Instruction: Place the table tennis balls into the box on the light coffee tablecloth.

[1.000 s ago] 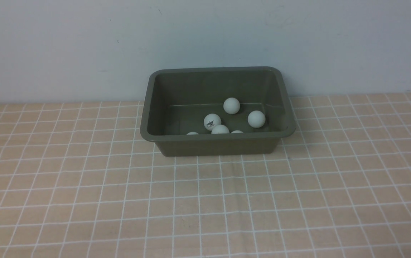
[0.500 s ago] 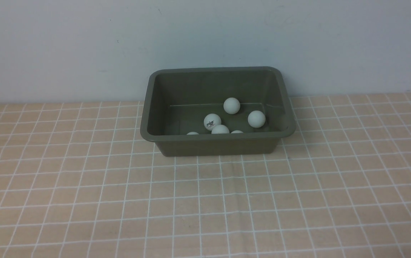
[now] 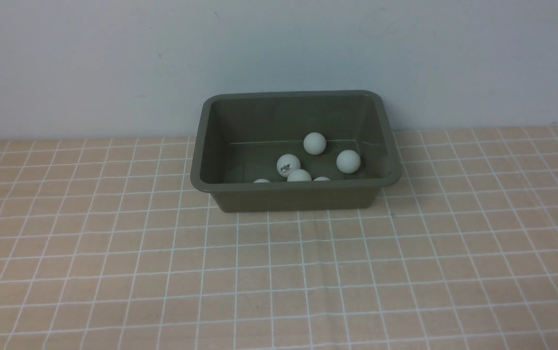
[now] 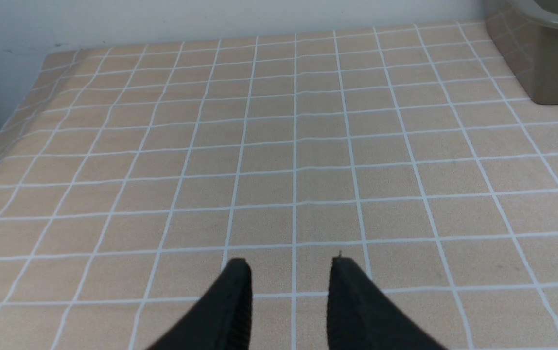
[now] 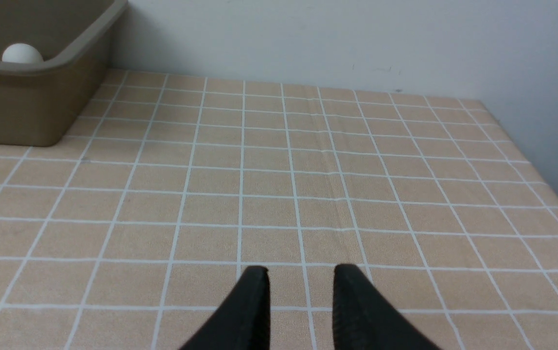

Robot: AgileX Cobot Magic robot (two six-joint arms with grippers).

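Observation:
The olive-green box [image 3: 293,186] stands on the light coffee tablecloth [image 3: 279,272] near the back wall. Several white table tennis balls lie inside it: one [image 3: 314,143] by the far wall, one [image 3: 348,161] to the right, one with a dark logo [image 3: 288,165], and others half hidden behind the near rim. My left gripper [image 4: 289,265] hovers over bare cloth, its tips a little apart and empty, with the box [image 4: 551,68] far off. My right gripper [image 5: 301,272] is partly open and holds nothing; the box [image 5: 31,107] with a ball [image 5: 21,52] lies ahead. Neither arm shows in the front view.
A pale wall [image 3: 279,48] rises just behind the box. The cloth's edge [image 4: 11,126] falls away in the left wrist view, and its other edge [image 5: 541,170] runs beside a wall in the right wrist view.

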